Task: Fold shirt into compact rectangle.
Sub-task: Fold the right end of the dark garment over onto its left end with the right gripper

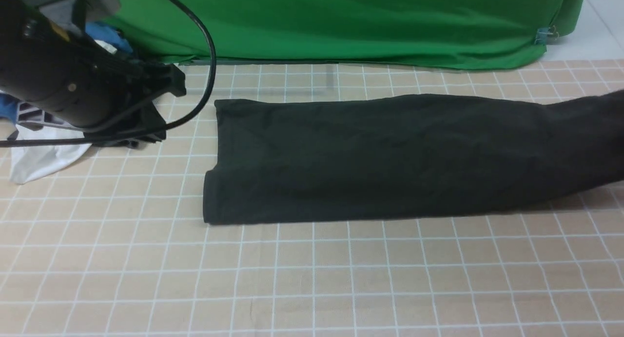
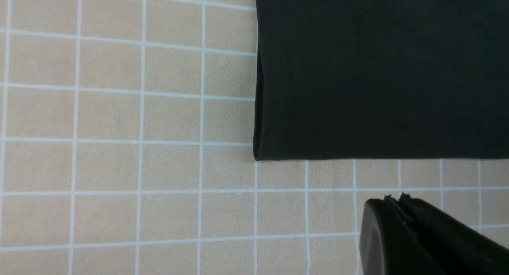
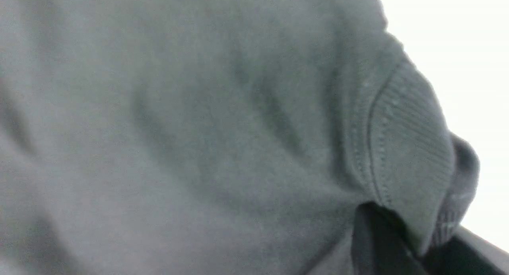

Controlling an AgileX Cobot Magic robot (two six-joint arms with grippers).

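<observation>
Worktop [image 1: 312, 278] with a beige grid, green cloth [image 1: 341, 20] hung along the far side. Black shirt [image 1: 380, 156] is folded into a long strip lying middle to right, with its right end lifted off the surface. Left arm [image 1: 53, 73] hangs far left over a white garment [image 1: 44, 159], well apart from the shirt. Left claw [image 2: 397, 203] looks pinched closed and empty. Right claw [image 3: 381, 235] seems clamped on the shirt by its ribbed edge, pretty blurry tho.
</observation>
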